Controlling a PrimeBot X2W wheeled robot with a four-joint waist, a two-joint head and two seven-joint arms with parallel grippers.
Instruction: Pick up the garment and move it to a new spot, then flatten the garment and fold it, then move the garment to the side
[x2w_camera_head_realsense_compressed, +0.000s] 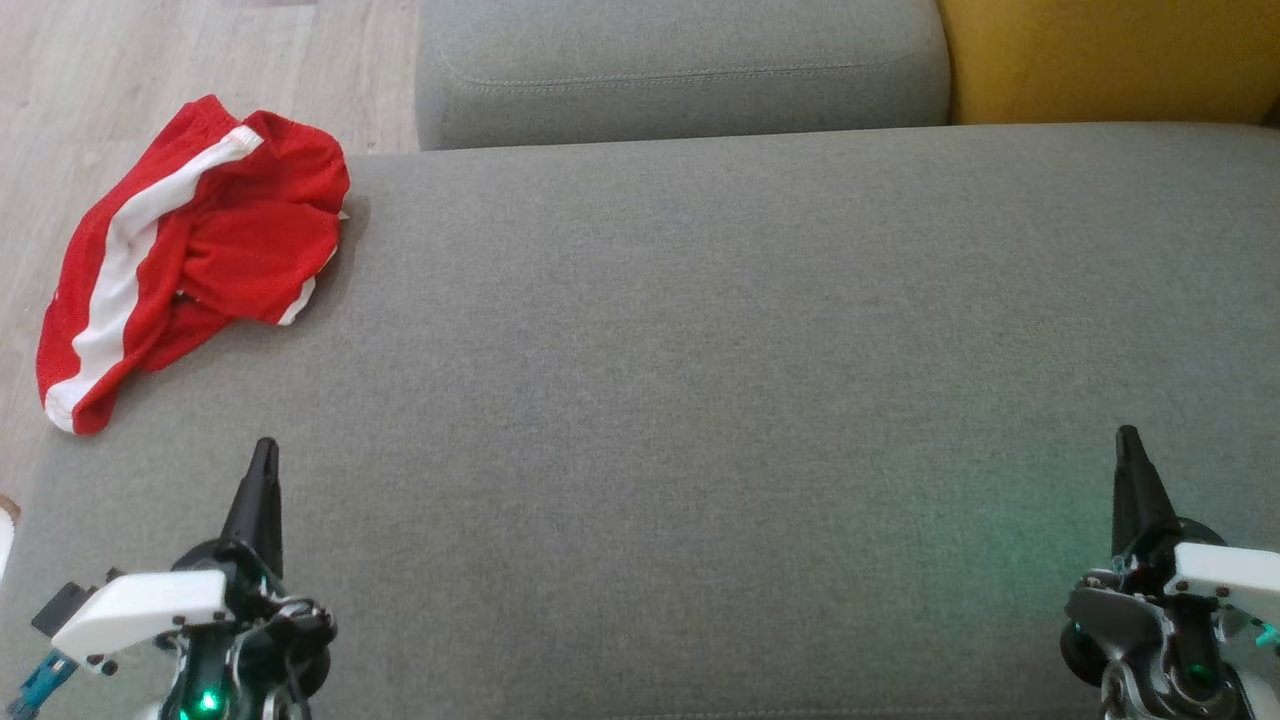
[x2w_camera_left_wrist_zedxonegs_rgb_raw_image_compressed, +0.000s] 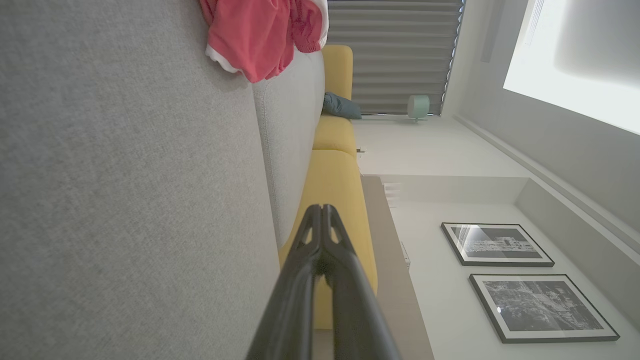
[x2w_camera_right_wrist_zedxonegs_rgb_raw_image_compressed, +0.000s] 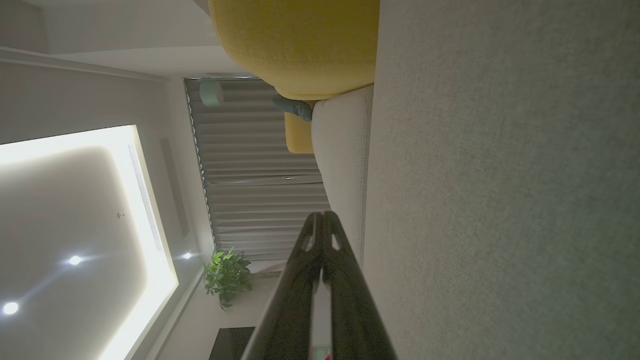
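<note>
The crumpled red fabric garment with a broad white side stripe (x2w_camera_head_realsense_compressed: 190, 250), which looks like a pair of shorts, lies bunched at the far left corner of the wide grey woven-fabric sofa seat (x2w_camera_head_realsense_compressed: 700, 400). Part of it spills over the seat's left edge, above the pale wood-plank floor (x2w_camera_head_realsense_compressed: 120, 60). The left wrist view shows the same garment (x2w_camera_left_wrist_zedxonegs_rgb_raw_image_compressed: 250, 35) hanging past the seat's edge, well ahead of the fingertips.

The left gripper (x2w_camera_head_realsense_compressed: 265, 447) sits near the seat's near left corner, its 2 long dark fingers pressed together and holding nothing. The right gripper (x2w_camera_head_realsense_compressed: 1128, 435) sits toward the near right corner, likewise pinched closed and empty. Both wrist views confirm this: the left gripper (x2w_camera_left_wrist_zedxonegs_rgb_raw_image_compressed: 321, 210) and the right gripper (x2w_camera_right_wrist_zedxonegs_rgb_raw_image_compressed: 322, 216) each have their tips meeting with no cloth between them.

By my reading, step 1 of the task, the pick-up, has not begun, since the garment is untouched and well apart from both grippers. The left arm is the nearer one. The next move probably calls for parting its fingers, reaching forward along the left edge to the heap, and pinching a raised fold. The cloth could then be lifted clear toward the broad bare middle of the seat, where there is room to spread it. Because the heap overhangs, a shallow nip risks nudging it off onto the floor.
</note>
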